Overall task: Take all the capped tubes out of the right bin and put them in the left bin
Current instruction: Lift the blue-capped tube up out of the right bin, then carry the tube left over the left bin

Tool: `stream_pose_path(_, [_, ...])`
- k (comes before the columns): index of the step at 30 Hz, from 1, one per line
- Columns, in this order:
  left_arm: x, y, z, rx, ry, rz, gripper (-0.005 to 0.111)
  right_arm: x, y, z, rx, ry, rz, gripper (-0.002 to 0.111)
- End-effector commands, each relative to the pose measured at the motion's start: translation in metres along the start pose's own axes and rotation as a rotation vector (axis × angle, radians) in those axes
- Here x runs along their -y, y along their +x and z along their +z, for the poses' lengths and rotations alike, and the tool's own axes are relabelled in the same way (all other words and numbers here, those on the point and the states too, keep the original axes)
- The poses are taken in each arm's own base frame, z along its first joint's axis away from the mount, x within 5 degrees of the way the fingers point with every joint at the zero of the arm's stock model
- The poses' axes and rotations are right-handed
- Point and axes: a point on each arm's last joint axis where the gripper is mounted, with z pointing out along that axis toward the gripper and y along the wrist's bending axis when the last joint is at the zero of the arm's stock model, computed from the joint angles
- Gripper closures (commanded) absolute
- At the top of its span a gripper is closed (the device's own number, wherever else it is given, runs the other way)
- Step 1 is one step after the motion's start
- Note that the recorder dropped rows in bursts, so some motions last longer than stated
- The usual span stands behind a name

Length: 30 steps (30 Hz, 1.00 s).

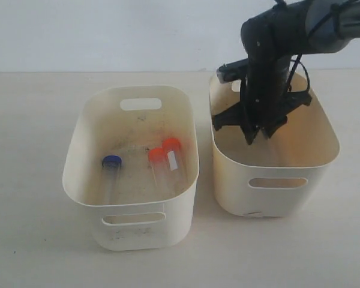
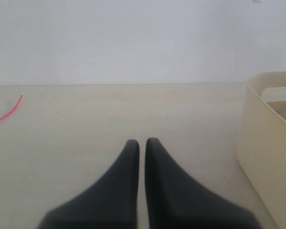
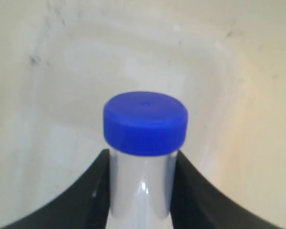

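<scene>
Our right gripper [image 3: 142, 156] has its two black fingers [image 3: 93, 191] pressed against the sides of a blue-capped tube [image 3: 144, 125]. The cap stands just beyond the fingertips, and the cream walls of the right bin [image 1: 324, 157] rise all around the grip. Well to the side of those fingers, the left bin [image 1: 84, 180] holds a second blue-capped tube [image 1: 112, 161] and two orange-capped tubes [image 1: 156, 154] lying close together, one of them bearing a white label [image 1: 172, 159]. Our left gripper [image 2: 142, 143] holds nothing, its fingers drawn in to a thin slit, with only the bare table [image 2: 86, 119] beyond the tips.
</scene>
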Motion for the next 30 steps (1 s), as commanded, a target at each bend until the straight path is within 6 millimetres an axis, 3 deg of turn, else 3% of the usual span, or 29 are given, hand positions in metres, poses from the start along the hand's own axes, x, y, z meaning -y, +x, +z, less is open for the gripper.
stream_pose_path(1, [0.000,-0.002,-0.001,0.016,0.000,-0.004,0.103,0.007,-0.005,-0.039,0.136,-0.017,0.010,0.108])
stream_pose_path(12, [0.000,-0.002,-0.001,0.016,0.000,-0.004,0.103,0.020,0.000,-0.119,0.369,-0.082,0.076,0.108])
stream_pose_path(16, [0.000,-0.002,-0.001,0.016,0.000,-0.004,0.103,0.011,0.005,-0.143,0.419,-0.255,0.149,0.108])
stream_pose_path(21, [0.000,-0.002,-0.001,0.016,0.000,-0.004,0.103,-0.030,0.010,-0.159,0.453,-0.463,0.065,0.108])
stream_pose_path(24, [0.000,-0.002,-0.001,0.016,0.000,-0.004,0.103,-0.055,0.014,-0.167,0.492,-0.507,0.006,0.108])
stream_pose_path(30, [0.000,-0.002,-0.001,0.016,0.000,-0.004,0.103,-0.086,0.022,-0.176,0.562,-0.548,-0.089,0.108])
